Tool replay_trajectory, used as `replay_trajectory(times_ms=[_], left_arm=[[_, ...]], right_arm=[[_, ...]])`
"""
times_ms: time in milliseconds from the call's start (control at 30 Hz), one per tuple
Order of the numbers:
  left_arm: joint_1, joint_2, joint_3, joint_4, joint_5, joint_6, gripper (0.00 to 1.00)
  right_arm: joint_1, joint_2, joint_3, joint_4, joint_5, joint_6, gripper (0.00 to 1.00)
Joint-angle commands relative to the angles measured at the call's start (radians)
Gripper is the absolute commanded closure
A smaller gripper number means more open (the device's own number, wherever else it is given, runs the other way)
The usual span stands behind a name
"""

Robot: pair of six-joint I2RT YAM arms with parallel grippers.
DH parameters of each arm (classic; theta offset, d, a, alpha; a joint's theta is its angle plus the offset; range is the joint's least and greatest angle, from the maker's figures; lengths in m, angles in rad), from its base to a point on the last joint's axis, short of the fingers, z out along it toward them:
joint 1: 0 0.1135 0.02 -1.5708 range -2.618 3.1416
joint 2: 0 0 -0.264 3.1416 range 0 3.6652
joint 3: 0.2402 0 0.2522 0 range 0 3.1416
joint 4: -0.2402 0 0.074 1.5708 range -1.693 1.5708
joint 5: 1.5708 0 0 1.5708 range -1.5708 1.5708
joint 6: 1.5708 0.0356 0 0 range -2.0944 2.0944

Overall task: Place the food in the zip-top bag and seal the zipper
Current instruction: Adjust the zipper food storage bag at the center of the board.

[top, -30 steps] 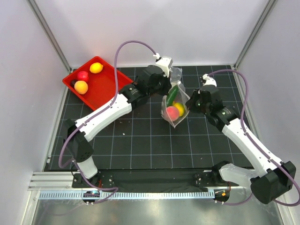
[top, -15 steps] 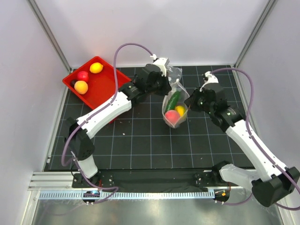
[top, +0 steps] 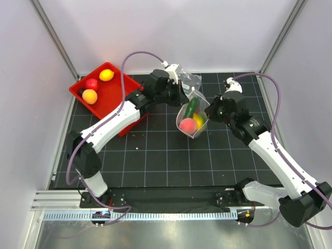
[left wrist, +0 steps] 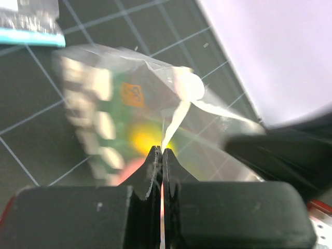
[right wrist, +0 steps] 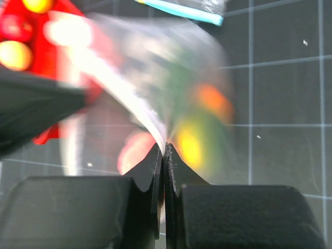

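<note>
The zip-top bag (top: 190,120) hangs between my two grippers above the mat, mouth upward. Inside it lies food: a green piece (top: 192,106), a yellow piece (top: 198,121) and a pink piece (top: 185,124). My left gripper (top: 182,99) is shut on the bag's left top edge; in the left wrist view its jaws (left wrist: 162,150) pinch the pale zipper strip (left wrist: 177,115). My right gripper (top: 208,110) is shut on the right top edge (right wrist: 165,148), with blurred yellow food (right wrist: 189,142) just behind the film.
A red tray (top: 111,98) at the back left holds a yellow fruit (top: 106,74), a red fruit (top: 92,84) and an orange fruit (top: 89,96). A smaller clear pouch with a teal strip (top: 191,80) lies on the black gridded mat behind the bag.
Both grippers have kept the bag about where it was. The bag's mouth has spread wider between them.
</note>
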Motion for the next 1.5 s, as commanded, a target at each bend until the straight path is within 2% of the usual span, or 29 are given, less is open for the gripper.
replay_trajectory(times_ms=[0, 200, 400, 667, 700, 733, 833, 933, 1000, 1267, 1367, 1400, 1467], left_arm=[[-0.002, -0.102, -0.003, 0.042, -0.001, -0.005, 1.00], [-0.002, -0.041, 0.046, -0.011, 0.002, 0.008, 1.00], [-0.004, -0.055, 0.040, -0.014, -0.017, 0.016, 1.00], [0.001, 0.010, 0.035, 0.013, -0.011, 0.036, 1.00], [0.001, 0.031, 0.038, 0.027, -0.004, 0.031, 1.00], [0.002, 0.039, 0.040, 0.033, 0.002, 0.027, 1.00], [0.004, 0.054, 0.044, 0.045, 0.010, 0.011, 1.00], [0.009, 0.051, 0.030, 0.045, -0.036, 0.010, 1.00], [0.019, 0.053, 0.021, 0.052, -0.054, 0.008, 1.00], [0.045, 0.047, -0.005, 0.065, -0.054, -0.001, 1.00], [0.045, 0.044, -0.010, 0.064, -0.065, 0.008, 1.00], [0.047, 0.045, -0.011, 0.061, -0.065, 0.011, 1.00], [0.053, 0.047, -0.011, 0.056, -0.073, 0.018, 1.00]], right_arm=[[-0.004, -0.004, -0.001, 0.030, 0.055, -0.003, 0.99], [-0.005, -0.052, -0.019, 0.030, 0.033, -0.002, 0.99], [-0.004, -0.081, -0.025, 0.032, 0.004, -0.013, 0.99], [-0.004, -0.007, -0.019, -0.006, 0.042, -0.028, 0.97], [-0.004, 0.007, -0.027, 0.000, 0.042, -0.029, 0.95], [-0.004, 0.008, -0.030, 0.004, 0.042, -0.031, 0.85], [-0.004, 0.016, -0.033, 0.004, 0.041, -0.036, 0.68], [-0.004, 0.019, -0.025, -0.013, 0.024, -0.046, 0.59], [-0.004, 0.028, -0.012, -0.045, 0.012, -0.048, 0.58], [-0.001, 0.062, 0.027, -0.109, -0.002, -0.063, 0.58], [-0.001, 0.047, 0.031, -0.112, 0.001, -0.062, 0.67], [-0.001, 0.043, 0.031, -0.111, 0.003, -0.060, 0.75], [-0.001, 0.033, 0.033, -0.112, 0.004, -0.057, 0.83]])
